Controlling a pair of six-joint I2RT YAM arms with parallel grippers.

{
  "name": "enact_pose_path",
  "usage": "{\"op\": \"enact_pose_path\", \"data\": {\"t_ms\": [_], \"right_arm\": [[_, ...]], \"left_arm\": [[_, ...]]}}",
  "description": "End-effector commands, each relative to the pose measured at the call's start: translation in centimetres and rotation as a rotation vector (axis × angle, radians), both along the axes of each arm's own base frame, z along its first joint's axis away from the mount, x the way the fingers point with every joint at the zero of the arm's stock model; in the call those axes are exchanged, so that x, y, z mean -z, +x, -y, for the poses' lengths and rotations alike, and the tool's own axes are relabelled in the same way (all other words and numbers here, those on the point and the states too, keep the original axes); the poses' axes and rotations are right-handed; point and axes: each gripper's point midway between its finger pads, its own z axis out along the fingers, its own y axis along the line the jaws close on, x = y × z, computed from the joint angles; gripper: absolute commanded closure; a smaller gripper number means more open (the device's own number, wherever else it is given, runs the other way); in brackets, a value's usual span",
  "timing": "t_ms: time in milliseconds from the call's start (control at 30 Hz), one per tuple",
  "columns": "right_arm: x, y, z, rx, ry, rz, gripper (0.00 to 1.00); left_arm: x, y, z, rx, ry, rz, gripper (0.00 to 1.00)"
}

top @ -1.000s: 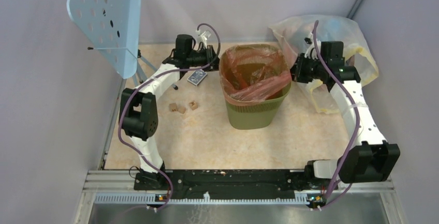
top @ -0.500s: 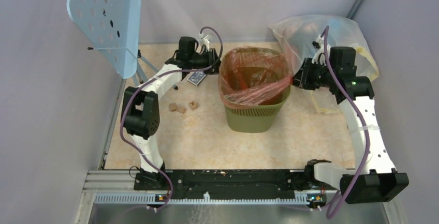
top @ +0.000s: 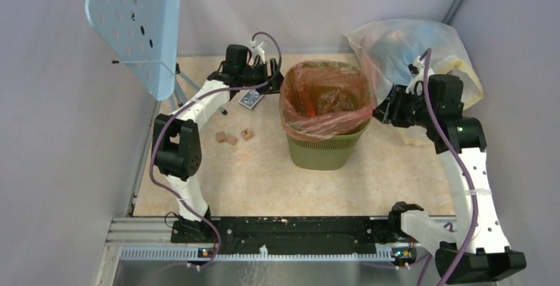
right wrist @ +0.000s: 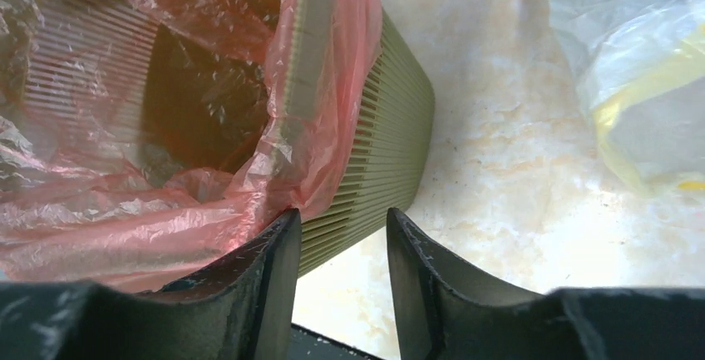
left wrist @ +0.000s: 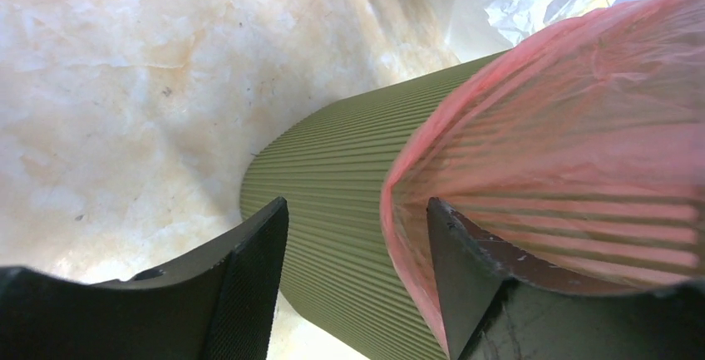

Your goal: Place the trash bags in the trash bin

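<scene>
Grey-walled cell, beige marbled table (top: 218, 180). The biggest task thing is the trash bin (top: 325, 148), olive, upright, sat between the two grippers. The trash bag (top: 322, 94), thin red-orange, is inside it like a liner, w/ its mouth folded out over the rim. A clear stuffed bag (top: 406, 38) sits just behind the right gripper (top: 383, 110). A blue perforated stand (top: 135, 22) is well off to the outside of the left gripper (top: 273, 74).

Changed in the last sec: the right arm swung outward and its gripper slid along the bin's side toward the near corner. The front-right rim was bare green and is now under plastic. The left arm barely moved. So imo the bag is basically in, only hem tidying left.

Views: the top cam can't show jaw state. The right wrist cam shows jaws parted by a narrow gap, nothing pinched, bin wall and hem just ahead of the tips. It's also a look down inside the bag. The left wrist cam shows fingers spread wide w/ the bin wall ahead. The hem is right by one finger, can't tell if touching.
</scene>
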Motion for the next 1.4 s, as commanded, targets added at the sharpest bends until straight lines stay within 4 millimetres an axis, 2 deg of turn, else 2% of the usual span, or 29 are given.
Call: {"op": "enact_pose_path", "data": {"t_ms": [0, 133, 367, 500, 600, 700, 800, 1000, 1100, 1200, 1367], "right_arm": [[-3.6, 0.0, 0.6, 0.058, 0.006, 0.141, 0.53], [-5.5, -0.6, 0.9, 0.047, -0.022, 0.216, 0.50], [-7.8, -1.8, 0.5, -0.008, -0.040, 0.224, 0.46], [-8.3, -2.5, 0.1, -0.018, -0.007, 0.197, 0.36], [-8.3, -2.8, -0.8, -0.067, 0.009, 0.179, 0.36], [-8.2, -2.4, -1.0, -0.053, 0.030, 0.167, 0.38], [-8.1, -1.8, -1.1, -0.012, 0.067, 0.139, 0.41], [-7.8, -1.2, -1.3, 0.048, 0.072, 0.123, 0.44], [-6.9, -1.0, -1.3, 0.053, 0.059, 0.095, 0.44], [-6.4, -0.9, -1.1, 0.059, 0.049, 0.088, 0.45], [-6.6, -0.8, -0.8, 0.077, 0.043, 0.105, 0.45]], "left_arm": [[-6.0, -0.5, -1.2, -0.064, 0.018, 0.143, 0.29], [-6.3, -1.1, -2.3, -0.105, 0.054, 0.131, 0.24], [-7.4, -2.6, -4.0, -0.153, 0.088, 0.151, 0.15], [-10.4, -3.7, -4.2, -0.139, 0.072, 0.232, 0.12], [-13.4, -4.4, -4.5, -0.140, 0.060, 0.318, 0.02], [-15.8, -4.7, -4.1, -0.122, 0.063, 0.418, 0.01], [-16.7, -4.3, -3.1, -0.119, 0.138, 0.493, 0.05], [-16.6, -3.1, -1.4, -0.124, 0.279, 0.551, 0.17], [-16.1, -2.3, -0.7, -0.125, 0.352, 0.563, 0.29], [-15.7, -1.5, 0.2, -0.129, 0.403, 0.575, 0.33], [-14.9, -1.1, 1.9, -0.092, 0.436, 0.584, 0.38]]}}
